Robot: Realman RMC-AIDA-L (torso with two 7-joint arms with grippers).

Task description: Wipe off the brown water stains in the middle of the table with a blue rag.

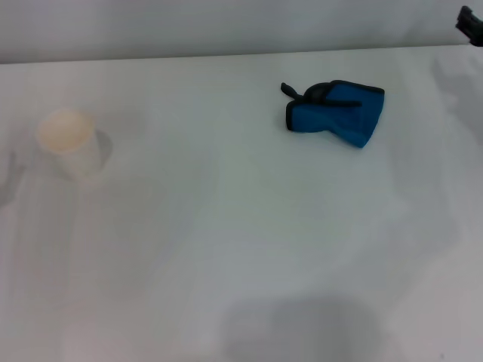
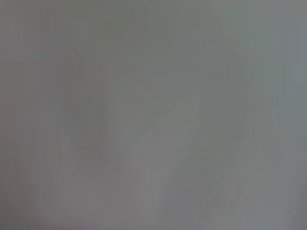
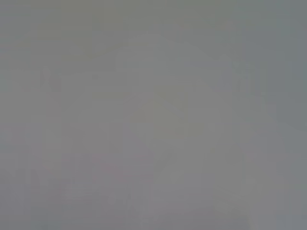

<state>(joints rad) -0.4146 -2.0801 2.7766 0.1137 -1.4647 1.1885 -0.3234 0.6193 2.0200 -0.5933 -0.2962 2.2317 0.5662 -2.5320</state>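
Blue cloth with black edging logged as the blue rag [image 1: 337, 111]: lying bunched on the table [image 1: 249, 249], toward the far edge and right of the middle, with the black loop tab sticking out on its left end. Resting alone, touching nothing else, nothing laid over it.

White paper cup [image 1: 68, 142] recorded near the left edge, upright, mouth open upward, pale tan inside. Well apart from the rag, with the whole middle stretch of tabletop between the two. Soft grey shadow cast just beside the cup on its right.

Middle of the table: plain white with faint grey shading only; broader dim shadow patches toward the near edge and along the right edge.

Black piece at the far right corner, cut off by the head view's border, taken as part of the right gripper [image 1: 472, 24]. Held beyond and to the right of the rag, clear of it, not touching the cloth. Released or clenched: cannot tell from so small a part. Nothing standing between that corner and the rag.

Both wrist views: flat grey blur, nothing identifiable in either.
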